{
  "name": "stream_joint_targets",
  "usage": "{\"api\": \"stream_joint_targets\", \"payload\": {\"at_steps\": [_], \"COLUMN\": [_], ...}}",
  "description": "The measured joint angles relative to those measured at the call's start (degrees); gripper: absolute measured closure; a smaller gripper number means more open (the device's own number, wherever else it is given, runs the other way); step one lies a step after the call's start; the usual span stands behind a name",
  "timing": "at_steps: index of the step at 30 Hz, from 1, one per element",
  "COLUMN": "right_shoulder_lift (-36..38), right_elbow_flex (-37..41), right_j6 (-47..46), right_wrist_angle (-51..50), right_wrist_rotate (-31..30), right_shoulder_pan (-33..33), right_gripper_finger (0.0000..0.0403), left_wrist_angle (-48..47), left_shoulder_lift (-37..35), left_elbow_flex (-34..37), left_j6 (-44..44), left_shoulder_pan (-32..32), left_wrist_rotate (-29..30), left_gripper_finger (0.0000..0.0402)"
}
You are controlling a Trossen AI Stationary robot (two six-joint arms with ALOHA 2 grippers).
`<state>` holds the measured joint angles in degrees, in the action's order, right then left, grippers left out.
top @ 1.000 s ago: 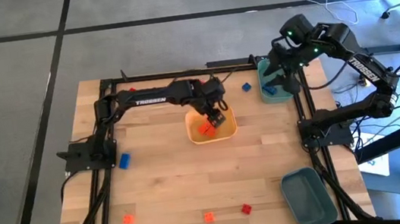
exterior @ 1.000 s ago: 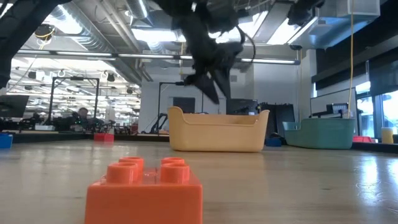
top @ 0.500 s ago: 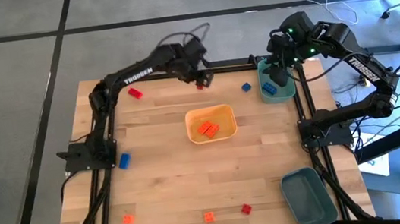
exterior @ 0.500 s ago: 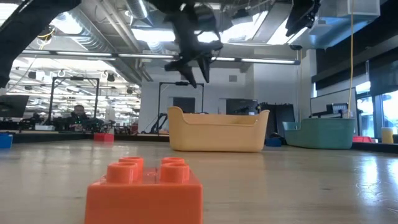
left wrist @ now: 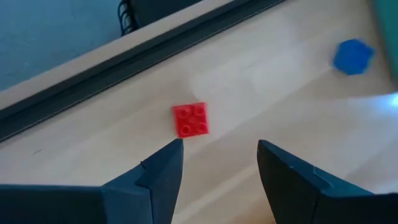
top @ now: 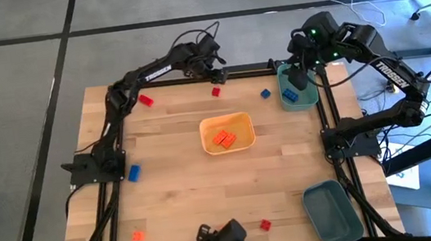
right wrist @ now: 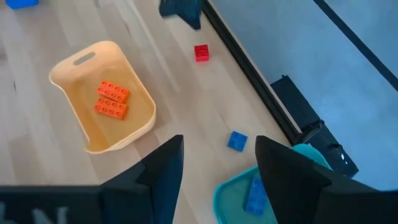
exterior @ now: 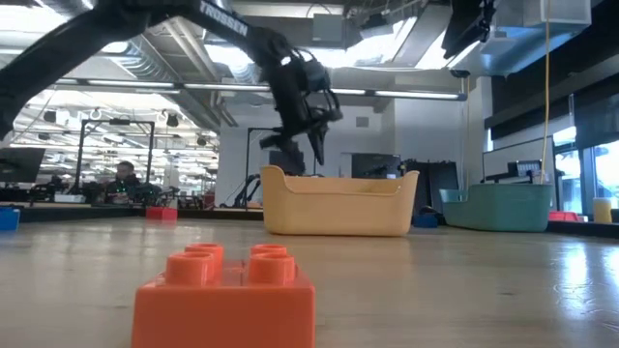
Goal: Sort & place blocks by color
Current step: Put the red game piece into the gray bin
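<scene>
Your left gripper (top: 217, 77): upper centre of the high view, fingers wide, empty, above a small red block (top: 215, 92). Your right gripper (top: 299, 77): upper right, fingers apart, empty, over a teal bin (top: 289, 101) holding a blue block (right wrist: 254, 195). Centre: yellow tray (top: 207, 142) with two orange blocks (top: 223, 140). Remaining blocks: scattered across your table (top: 175, 191)

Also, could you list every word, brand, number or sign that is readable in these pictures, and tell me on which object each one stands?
"TROSSEN": white letters on the left arm in the high view, also visible along it in the low view.
White lettering on the right arm in the high view: also "TROSSEN".
White marks at the bottom edge of the right wrist view: cut off, unreadable.
The blocks, tray and bins carry no readable text.
</scene>
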<state>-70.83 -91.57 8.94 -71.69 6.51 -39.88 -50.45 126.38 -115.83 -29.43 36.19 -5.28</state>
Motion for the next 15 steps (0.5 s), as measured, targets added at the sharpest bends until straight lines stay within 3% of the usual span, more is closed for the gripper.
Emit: {"api": "stream_joint_targets", "payload": {"at_steps": [15], "right_shoulder_lift": [0.0], "right_elbow_flex": [0.0], "right_j6": [-2.5], "right_wrist_angle": [0.7], "right_wrist_rotate": [0.0], "right_shoulder_pan": [0.0], "right_gripper_finger": [0.0203], "left_wrist_angle": [2.2], "left_shoulder_lift": [7.3], "left_elbow_flex": [0.0], "left_j6": [1.8], "left_shoulder_pan": [-0.7], "left_wrist_rotate": [-0.1], "left_gripper_finger": [0.0205]}}
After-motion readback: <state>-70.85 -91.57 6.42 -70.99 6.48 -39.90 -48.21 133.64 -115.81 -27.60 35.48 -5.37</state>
